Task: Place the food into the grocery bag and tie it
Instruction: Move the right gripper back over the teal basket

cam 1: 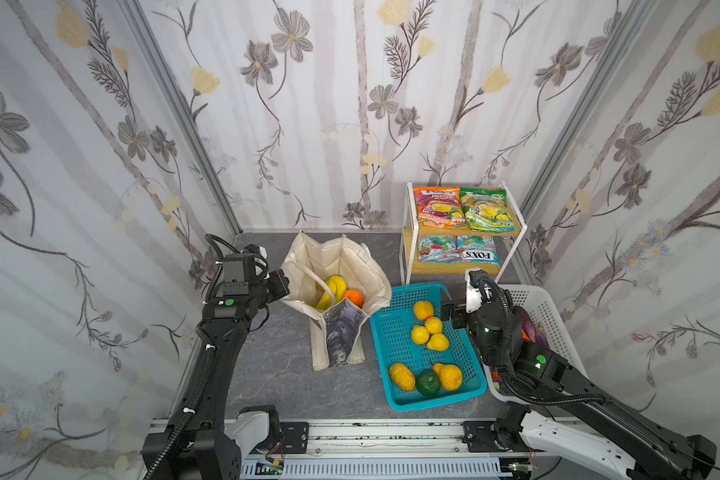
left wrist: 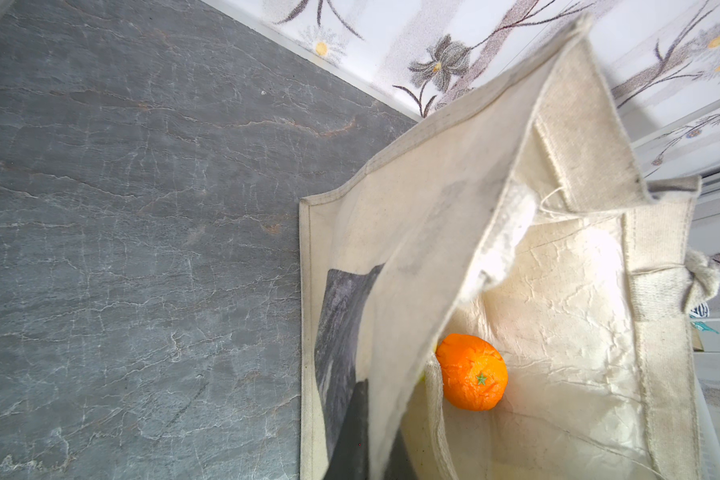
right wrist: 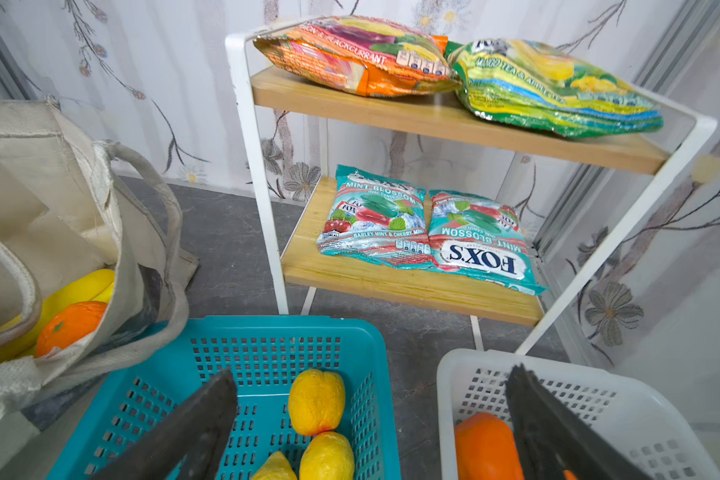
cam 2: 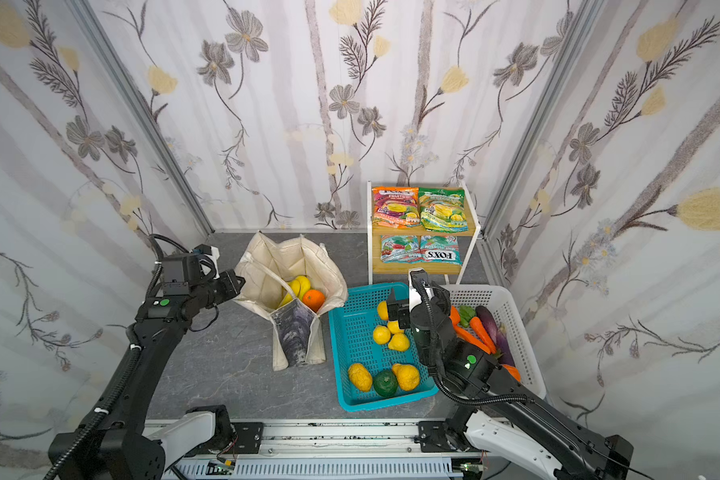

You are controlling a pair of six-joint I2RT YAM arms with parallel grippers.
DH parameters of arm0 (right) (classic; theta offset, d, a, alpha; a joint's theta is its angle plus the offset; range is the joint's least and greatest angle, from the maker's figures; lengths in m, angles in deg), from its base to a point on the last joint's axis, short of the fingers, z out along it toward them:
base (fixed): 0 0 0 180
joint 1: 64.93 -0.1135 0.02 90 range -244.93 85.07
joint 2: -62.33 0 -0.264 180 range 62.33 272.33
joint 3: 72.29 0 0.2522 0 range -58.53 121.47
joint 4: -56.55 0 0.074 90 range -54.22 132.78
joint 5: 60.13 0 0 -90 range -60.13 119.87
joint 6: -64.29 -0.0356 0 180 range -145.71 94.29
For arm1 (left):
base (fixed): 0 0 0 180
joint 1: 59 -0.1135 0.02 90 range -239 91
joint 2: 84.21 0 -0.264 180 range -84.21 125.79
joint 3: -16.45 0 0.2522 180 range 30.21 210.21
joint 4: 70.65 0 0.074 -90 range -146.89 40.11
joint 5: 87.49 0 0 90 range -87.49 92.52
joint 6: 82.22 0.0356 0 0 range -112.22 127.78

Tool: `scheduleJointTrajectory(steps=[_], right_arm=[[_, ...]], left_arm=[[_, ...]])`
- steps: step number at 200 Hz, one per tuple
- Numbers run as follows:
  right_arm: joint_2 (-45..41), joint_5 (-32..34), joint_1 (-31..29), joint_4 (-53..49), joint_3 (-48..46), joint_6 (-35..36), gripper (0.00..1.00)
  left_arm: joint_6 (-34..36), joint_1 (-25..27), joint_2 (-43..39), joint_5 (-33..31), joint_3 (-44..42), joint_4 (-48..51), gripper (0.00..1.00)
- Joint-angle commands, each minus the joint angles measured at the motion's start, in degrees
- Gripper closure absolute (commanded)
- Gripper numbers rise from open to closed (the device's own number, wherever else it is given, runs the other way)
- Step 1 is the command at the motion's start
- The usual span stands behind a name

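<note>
Standing open on the table (cam 1: pixel 275 365), the tote (cam 1: pixel 352 259) sits left of centre in both top views, mouth gaping up, its grey printed side facing the arms. Inside: bananas (cam 1: pixel 334 286) and orange (cam 1: pixel 353 297), touching each other; the orange also shows in the left wrist view (left wrist: pixel 472 374).

Left gripper (cam 1: pixel 281 286) sits at the tote's left rim, jaws together; the cloth looks pinched, since the finger tips show on either side of the rim in the wrist view.

Teal basket (cam 1: pixel 433 401) sits just right of the tote, its far corner touching the tote's side. A tote handle (right wrist: pixel 171 232) hangs down by that corner. The basket holds four lemons (cam 1: pixel 420 334) clustered mid-basket, plus two bumpy yellow fruits (cam 1: pixel 402 376) and a green fruit (cam 1: pixel 428 382) at the near end.

Right gripper (right wrist: pixel 371 374) hovers over the teal basket's right edge, fingers (right wrist: pixel 200 424) spread wide, nothing between them.

White basket (cam 1: pixel 545 307) sits beside the teal one on the right, with a carrot (cam 2: pixel 481 328) and other veg inside, partly hidden by the arm.

Rack (cam 1: pixel 516 232) stands behind the baskets. Orange packet (cam 1: pixel 435 205) and green packet (cam 1: pixel 485 208) lie side by side on the top shelf, two mint packets (cam 1: pixel 458 254) below.
</note>
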Motion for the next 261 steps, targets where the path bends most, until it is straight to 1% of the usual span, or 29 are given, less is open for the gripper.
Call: scheduleJointTrajectory(steps=[1, 13, 16, 18, 23, 44, 57, 80, 104, 121, 137, 154, 158, 169, 191, 203, 230, 261], right_arm=[[-0.8, -13.3, 0.8, 3.9, -3.3, -3.5, 0.00], [-0.5, -20.4, 1.2, 3.6, -4.2, -3.0, 0.00], [-0.2, -21.5, 1.2, 3.2, -4.2, -3.3, 0.00], [0.0, -21.9, 2.5, 2.9, -4.2, -3.7, 0.00], [1.1, -22.5, 3.2, 1.8, -3.6, -4.8, 0.00], [7.6, -21.2, 3.4, -4.4, -1.4, -8.9, 0.00], [10.8, -21.8, 3.1, -6.0, -1.0, -10.3, 0.00], [13.1, -23.7, 2.0, -3.4, -2.4, -12.5, 0.01], [15.1, -24.7, 2.0, -0.6, -4.8, -14.9, 0.07], [18.2, -23.4, 2.0, -0.8, -4.8, -15.9, 0.12], [20.8, -23.5, 2.0, -0.2, -4.7, -16.2, 0.16], [22.6, -24.6, 2.0, 1.5, -5.3, -16.8, 0.18], [22.9, -24.7, 0.3, 2.0, -5.5, -17.0, 0.19], [24.1, -25.0, 0.2, 3.4, -6.1, -17.3, 0.22], [27.2, -24.2, 0.2, 4.0, -6.1, -17.9, 0.25], [28.8, -23.9, 0.2, 4.1, -6.0, -18.1, 0.28], [31.4, -22.7, 0.4, 4.2, -6.1, -18.2, 0.29], [33.3, -23.4, 0.6, 5.6, -6.7, -18.1, 0.30]], left_arm=[[-0.3, 0.0, -0.5, -0.4, -0.2, 0.1, 1.00], [-0.4, 0.0, -0.7, -0.4, -0.5, 0.1, 1.00], [-0.4, 0.0, -0.8, -0.5, -0.5, 0.1, 1.00], [-0.4, 0.0, -0.8, -0.4, -0.5, 0.1, 1.00], [-0.2, 0.0, -1.1, -0.4, -0.4, 0.2, 1.00], [0.7, 0.0, -2.4, 0.6, 0.5, 0.5, 1.00], [0.3, 0.0, -3.3, -0.4, 0.5, 0.5, 1.00], [-0.5, 0.0, -3.7, -0.9, -0.4, 0.5, 1.00], [-0.9, 0.0, -4.3, -1.2, -1.4, 0.5, 1.00], [-0.7, 0.0, -4.6, -1.5, -2.0, 0.5, 1.00], [-0.6, 0.0, -4.6, -1.4, -2.3, 0.5, 1.00], [-0.6, 0.0, -4.6, -1.5, -2.4, 0.5, 1.00], [-0.6, 0.0, -4.6, -1.5, -2.4, 0.4, 1.00], [-0.7, 0.0, -4.4, -1.5, -2.4, 0.4, 1.00], [-0.8, 0.0, -4.0, -1.3, -2.4, 0.4, 1.00], [-0.9, 0.0, -4.1, -1.4, -2.5, 0.4, 1.00], [-0.9, 0.0, -4.5, -1.3, -2.9, 0.4, 1.00], [-0.9, 0.0, -4.5, -1.4, -3.2, 0.4, 1.00]])
